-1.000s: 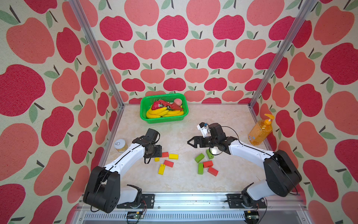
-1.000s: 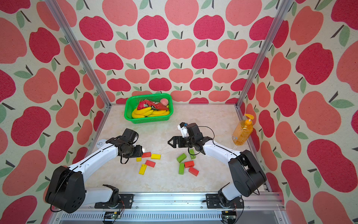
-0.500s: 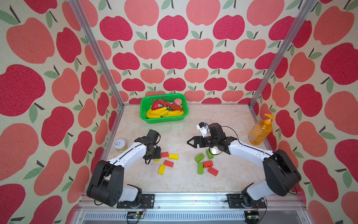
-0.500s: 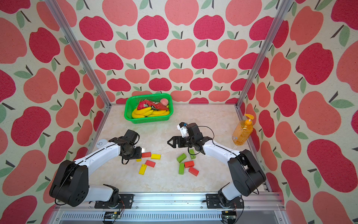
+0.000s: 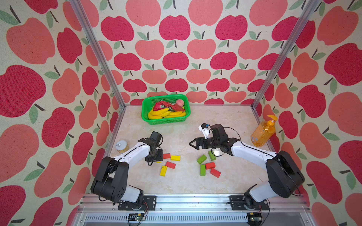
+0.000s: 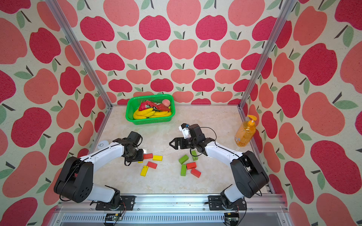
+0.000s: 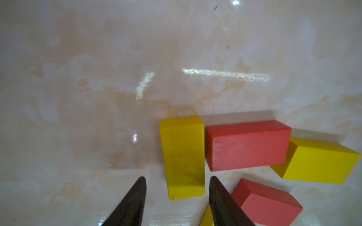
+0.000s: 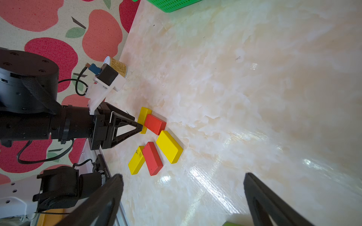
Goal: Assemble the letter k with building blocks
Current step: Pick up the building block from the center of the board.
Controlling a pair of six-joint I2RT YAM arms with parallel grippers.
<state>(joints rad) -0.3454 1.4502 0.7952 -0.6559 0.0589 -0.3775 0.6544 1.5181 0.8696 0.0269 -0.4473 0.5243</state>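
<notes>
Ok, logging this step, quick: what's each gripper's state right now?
Left gripper: open, around a yellow block's end, not clamped.
Right gripper: open, empty.

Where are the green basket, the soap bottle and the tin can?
green basket (image 5: 166, 121): in a top view, on its front wall.
soap bottle (image 5: 261, 135): in a top view, on the orange body.
tin can (image 5: 121, 144): in a top view, on its lid.

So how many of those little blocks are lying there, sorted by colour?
Yellow blocks: 3
Red blocks: 4
Green blocks: 3
Total: 10
</notes>
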